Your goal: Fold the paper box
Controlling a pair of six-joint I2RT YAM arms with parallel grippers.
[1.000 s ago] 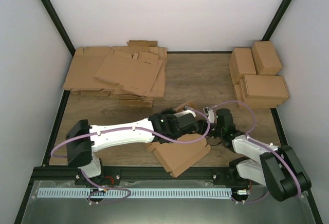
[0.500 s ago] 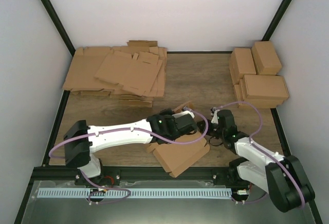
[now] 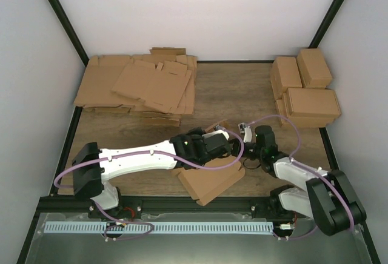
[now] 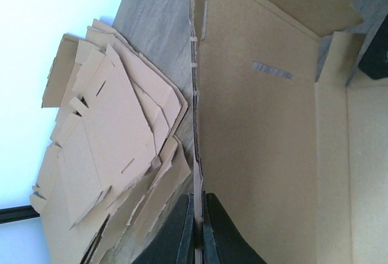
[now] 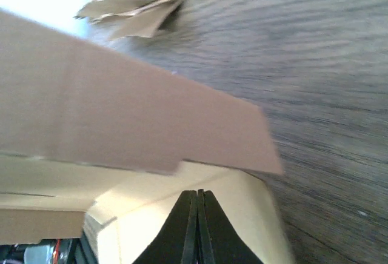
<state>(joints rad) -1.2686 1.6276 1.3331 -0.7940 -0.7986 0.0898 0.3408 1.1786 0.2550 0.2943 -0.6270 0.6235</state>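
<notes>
1. Left claw point(image 3: 223, 146) is clamped tight on the paper box point(image 3: 212, 179). Its wrist view shows the fingers point(image 4: 182, 231) nipping a thin upright wall edge, with the tray floor spreading away to their right.
2. Right claw point(image 3: 250, 155) is tucked in at the box's opposite side, fingers point(image 5: 206, 215) pressed together. Whether any card sits between them cannot be told.
3. The key relation: the box lies between the two claws and spills nearward from both, towards the arm bases. Its long axis seems to run roughly from far to near, across the line between the claws.
4. Both arms are at the box, but the left one has the sure hold, so I'd judge the right one free to work a flap.
5. Count: one box in hand, two claws on it.
6. Beyond and left of the left claw is one heap of flat sheets point(image 3: 139, 88), too many to count.
7. Beyond and right of the right claw are folded boxes point(image 3: 309, 103), three tops showing plus others beneath, on the bench point(image 3: 242, 94).
</notes>
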